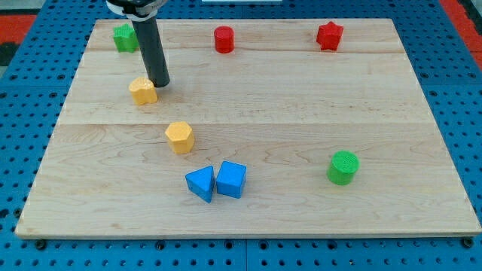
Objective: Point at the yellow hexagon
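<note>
A yellow hexagon block (179, 136) lies on the wooden board (301, 113), left of centre. A second yellow block (142, 90), whose shape I cannot make out, lies further up and left. My tip (159, 83) rests on the board right next to this upper yellow block, at its upper right, touching or nearly touching it. The tip is well above and a little left of the yellow hexagon, with a clear gap between them.
A green block (124, 37) sits at the top left, partly behind the rod. A red cylinder (224, 39) and a red star (329, 35) lie along the top. A blue triangle (200, 184) touches a blue cube (231, 179) near the bottom. A green cylinder (343, 167) stands at the right.
</note>
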